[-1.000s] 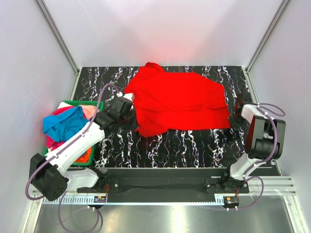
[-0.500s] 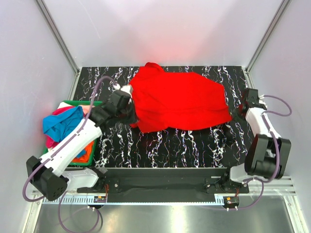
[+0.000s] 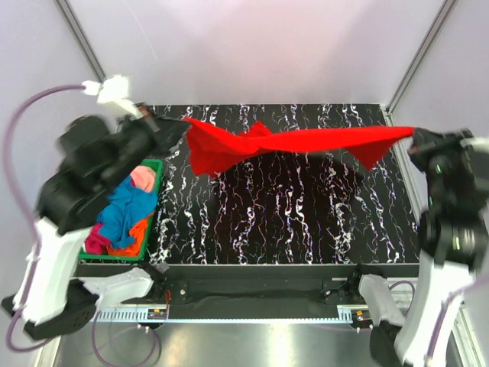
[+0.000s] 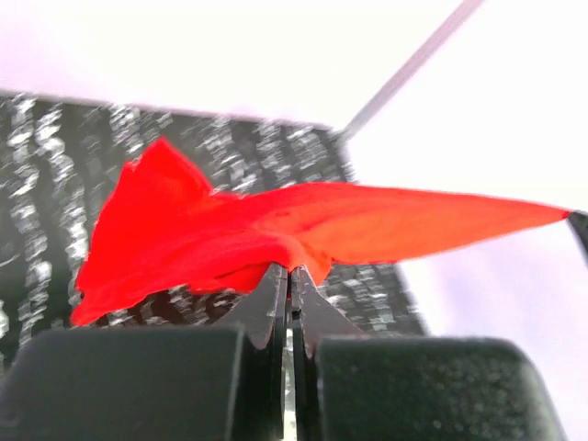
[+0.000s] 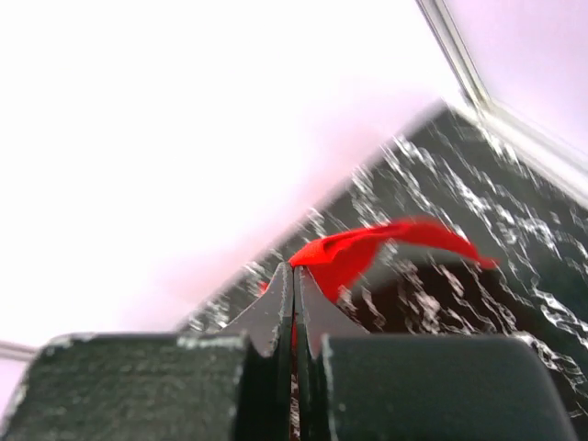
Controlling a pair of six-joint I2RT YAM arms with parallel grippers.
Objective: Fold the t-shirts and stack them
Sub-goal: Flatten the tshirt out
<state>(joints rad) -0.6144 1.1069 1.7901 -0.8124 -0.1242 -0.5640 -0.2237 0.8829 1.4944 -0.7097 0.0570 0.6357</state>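
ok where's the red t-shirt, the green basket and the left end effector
red t-shirt [image 3: 306, 141], top view, stretched middle span
green basket [image 3: 156, 191], top view, right rim
left end effector [image 4: 289, 271], left wrist view, between its closed fingertips

White shells, chunky black joints on the left arm [image 3: 47, 260] and right arm [image 3: 451, 218]; lilac cable [image 3: 38, 96] loops off the left; black wedge-shaped fingers [image 4: 265, 308].

Red t-shirt [image 3: 298, 141] stretched taut midair; others [image 3: 126, 210] heaped leftward.
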